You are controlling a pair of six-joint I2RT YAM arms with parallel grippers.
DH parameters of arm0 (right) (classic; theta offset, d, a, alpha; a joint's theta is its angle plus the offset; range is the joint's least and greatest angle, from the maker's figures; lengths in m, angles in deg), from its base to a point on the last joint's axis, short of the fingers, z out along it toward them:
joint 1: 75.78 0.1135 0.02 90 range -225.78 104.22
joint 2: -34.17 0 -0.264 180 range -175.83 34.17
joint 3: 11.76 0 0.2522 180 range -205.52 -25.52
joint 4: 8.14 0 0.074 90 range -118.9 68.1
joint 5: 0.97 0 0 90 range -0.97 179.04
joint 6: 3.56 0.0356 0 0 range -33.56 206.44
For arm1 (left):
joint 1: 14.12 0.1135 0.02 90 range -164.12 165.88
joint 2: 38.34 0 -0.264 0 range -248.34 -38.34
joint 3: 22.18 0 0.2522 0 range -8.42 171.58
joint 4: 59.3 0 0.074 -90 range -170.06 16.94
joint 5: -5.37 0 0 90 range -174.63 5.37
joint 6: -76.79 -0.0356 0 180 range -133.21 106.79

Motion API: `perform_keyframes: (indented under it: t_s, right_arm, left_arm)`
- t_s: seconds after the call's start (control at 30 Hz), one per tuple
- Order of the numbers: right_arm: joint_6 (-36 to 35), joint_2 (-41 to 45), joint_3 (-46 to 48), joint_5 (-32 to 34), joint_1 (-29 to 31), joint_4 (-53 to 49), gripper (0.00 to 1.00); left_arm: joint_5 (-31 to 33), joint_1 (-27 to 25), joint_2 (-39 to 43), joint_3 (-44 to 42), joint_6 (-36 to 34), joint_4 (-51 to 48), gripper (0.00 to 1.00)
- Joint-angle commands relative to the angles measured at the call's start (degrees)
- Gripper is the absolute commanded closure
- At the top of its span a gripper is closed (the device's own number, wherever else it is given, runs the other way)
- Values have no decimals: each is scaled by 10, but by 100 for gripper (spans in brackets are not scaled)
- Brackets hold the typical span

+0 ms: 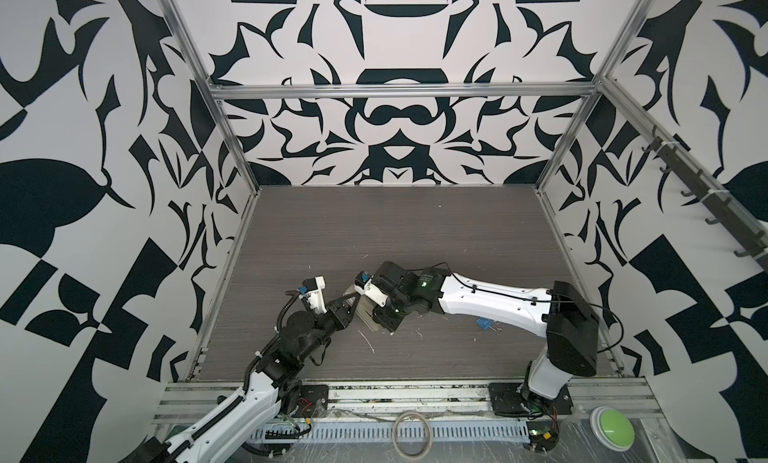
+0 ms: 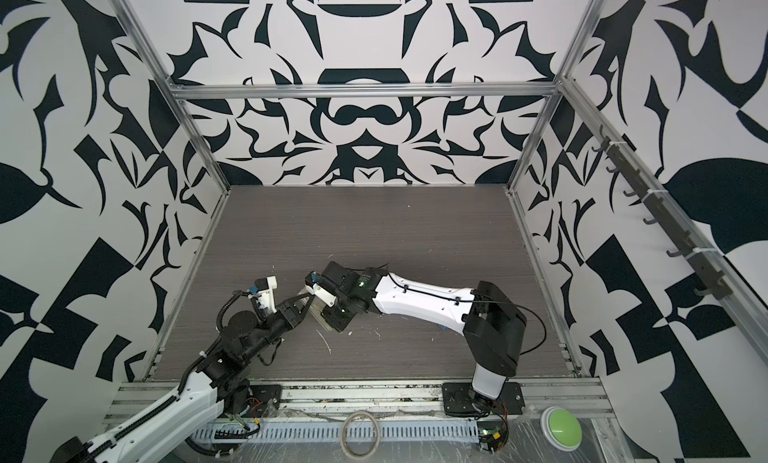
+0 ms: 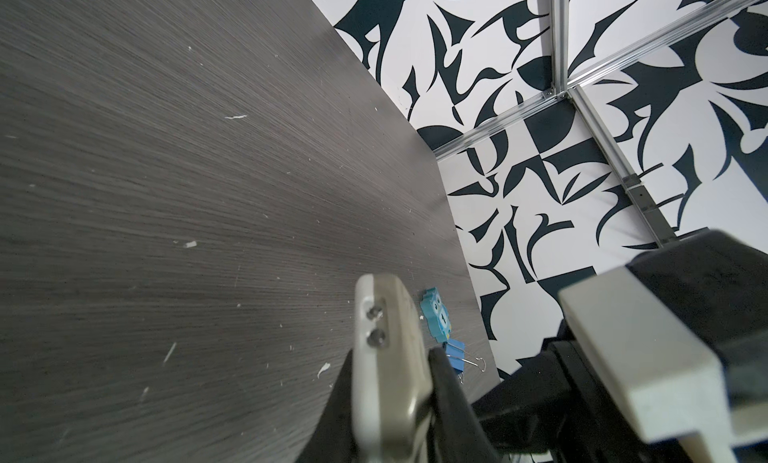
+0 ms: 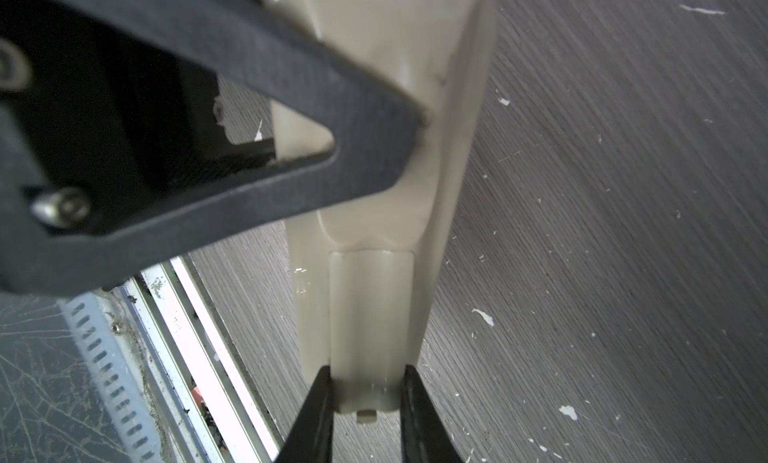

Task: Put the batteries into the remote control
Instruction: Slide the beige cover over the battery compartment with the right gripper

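The remote control (image 1: 366, 312) (image 2: 319, 311) hangs a little above the table between both arms, its plain beige back (image 4: 395, 66) facing the right wrist camera. My left gripper (image 3: 390, 369) (image 1: 351, 302) is shut on one end of it, seen edge-on with two small screws showing. My right gripper (image 4: 366, 384) (image 1: 380, 320) is shut on the other end, its black fingers (image 4: 320, 398) pressing both sides of the battery cover (image 4: 370, 315). A small tab sticks out of the cover's end. The batteries are out of view.
A blue owl figure (image 3: 436, 311) and a blue binder clip (image 3: 455, 353) (image 1: 484, 324) lie under the right forearm. White debris flecks (image 1: 368, 340) dot the grey wood table (image 1: 374, 232). A tape ring (image 1: 411, 434) and green button (image 1: 612, 427) sit beyond the front rail.
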Motion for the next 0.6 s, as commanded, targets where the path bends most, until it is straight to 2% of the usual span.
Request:
perform_keyframes:
  t_s: [0.0,0.23,0.57]
  right_arm:
    - [6,-3,-27,-10,4,11,100]
    - [6,0,-28,-4,4,11,99]
    - [7,-2,-33,0,3,8,86]
  left_arm:
    - [-19,-1,5,-6,2,44,100]
    - [-34,-1,0,-8,1,55,100]
    - [-50,-1,0,-8,1,64,100]
